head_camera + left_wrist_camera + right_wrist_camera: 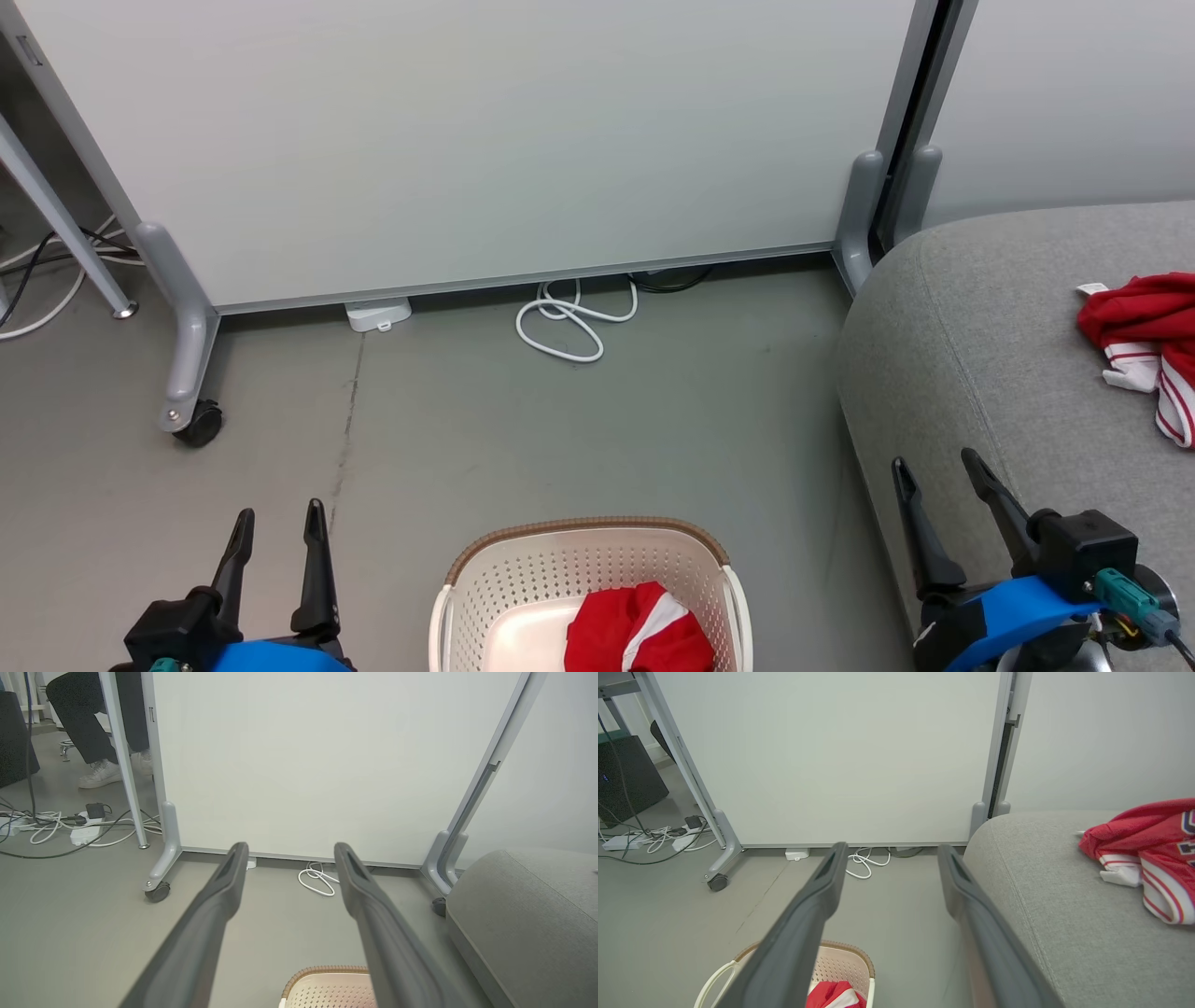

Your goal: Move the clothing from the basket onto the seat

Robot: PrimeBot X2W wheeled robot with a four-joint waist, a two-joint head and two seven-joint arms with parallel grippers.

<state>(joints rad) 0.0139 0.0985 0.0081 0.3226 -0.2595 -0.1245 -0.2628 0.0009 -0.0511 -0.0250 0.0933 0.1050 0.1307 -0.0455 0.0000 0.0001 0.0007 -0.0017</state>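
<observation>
Cream perforated plastic basket (588,528) with brown woven rim on grey floor (560,439), holding crumpled red-and-white garment (635,637). Rightward, red striped-cuff jersey (1146,317) on large grey fabric sofa (980,327). At bottom corners, left gripper (280,511) and right gripper (934,457), fingers apart, empty.

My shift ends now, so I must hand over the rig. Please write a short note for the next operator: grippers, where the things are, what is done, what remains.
Grippers: the left gripper is open and empty, over the floor to the left of the basket. The right gripper is open and empty, by the near edge of the sofa.
Done: the red jersey lies on the sofa.
Left: one red garment with white trim sits in the basket and has to go onto the sofa.
</observation>
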